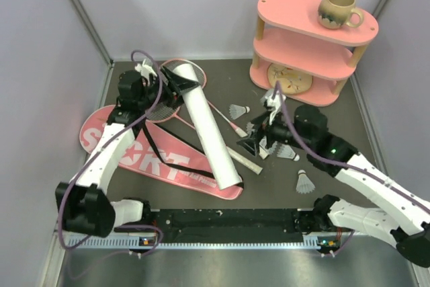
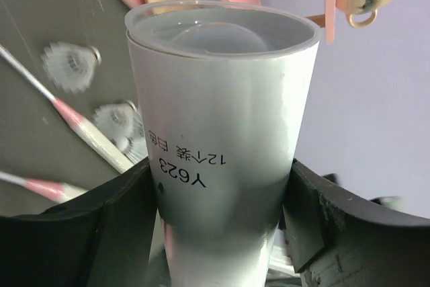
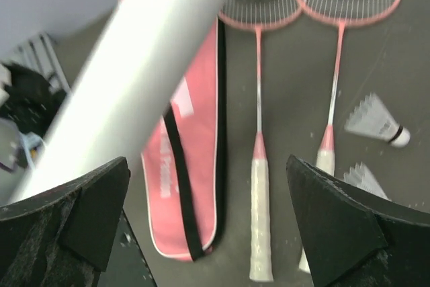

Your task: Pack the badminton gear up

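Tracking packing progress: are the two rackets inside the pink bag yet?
No, both rackets lie bare on the table to the side of the pink bag.

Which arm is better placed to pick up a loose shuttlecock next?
Right. The right arm has open, empty jaws well above the table. The left arm is occupied, its jaws clamped around the white tube, and it sits farther from the shuttlecocks.
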